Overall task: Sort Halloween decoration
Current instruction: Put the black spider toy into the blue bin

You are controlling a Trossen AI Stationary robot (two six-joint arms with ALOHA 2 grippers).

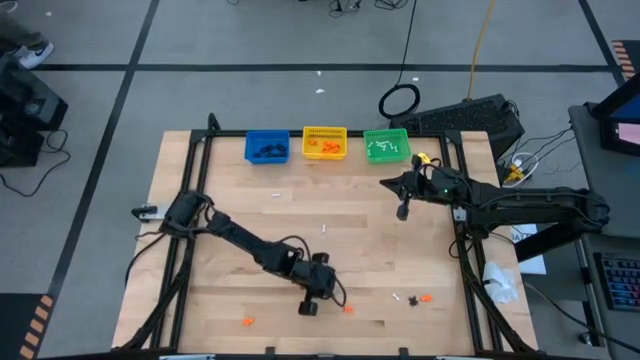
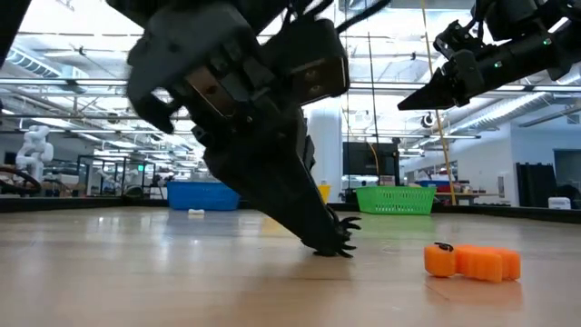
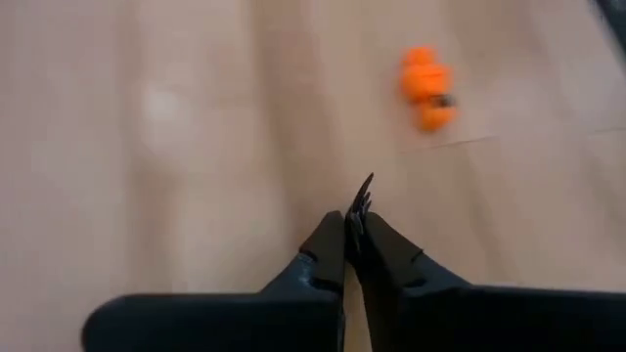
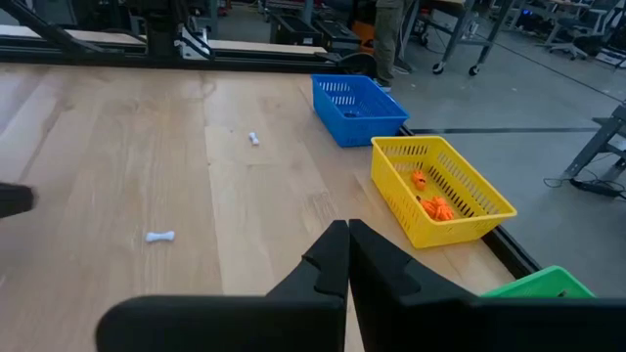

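Note:
My left gripper (image 1: 308,307) is low near the table's near edge, slanting down, and shut on a tiny black spidery trinket (image 3: 362,196). In the low view its thin legs (image 2: 343,238) stick out past the fingertips. An orange trinket (image 3: 427,88) lies flat on the table just beyond (image 2: 472,262). My right gripper (image 1: 402,212) hangs shut and empty above the table's far right, in front of the green bin (image 1: 387,146). My left gripper pinches the black spidery trinket (image 3: 360,200) between its two fingertips (image 2: 322,238), only at their free ends. The fingers slant down from above. The trinket sits at the table surface; whether it is lifted clear, I cannot tell.
Blue bin (image 1: 267,147), yellow bin (image 1: 324,143) and green bin stand in a row at the far edge. Loose trinkets lie about: orange (image 1: 247,321), black and orange (image 1: 418,299), white (image 1: 277,194), (image 1: 326,229). Metal frame rails run along the left and right sides.

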